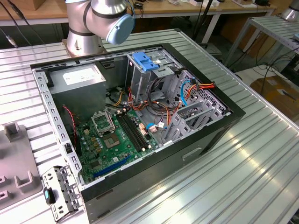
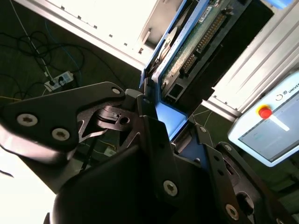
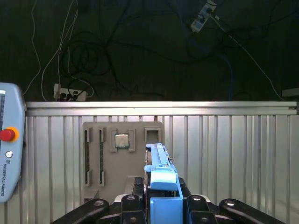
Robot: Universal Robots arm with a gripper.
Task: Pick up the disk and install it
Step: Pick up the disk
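Note:
The disk is a flat drive with a green circuit board on its face, set in a bright blue carrier frame. In the second wrist view my gripper is shut on the carrier's near end, one black finger on each side. The first wrist view shows the disk edge-on and standing upright between the fingers, held in the air above a ribbed metal table. The open computer case lies on its side in the exterior view, with a tall metal drive cage inside it, topped by a blue latch.
Beyond the disk a grey fixture plate holds a processor chip and memory slots. A teach pendant with a red button lies at the table edge. Cables and a power strip lie on the floor. The arm's base stands behind the case.

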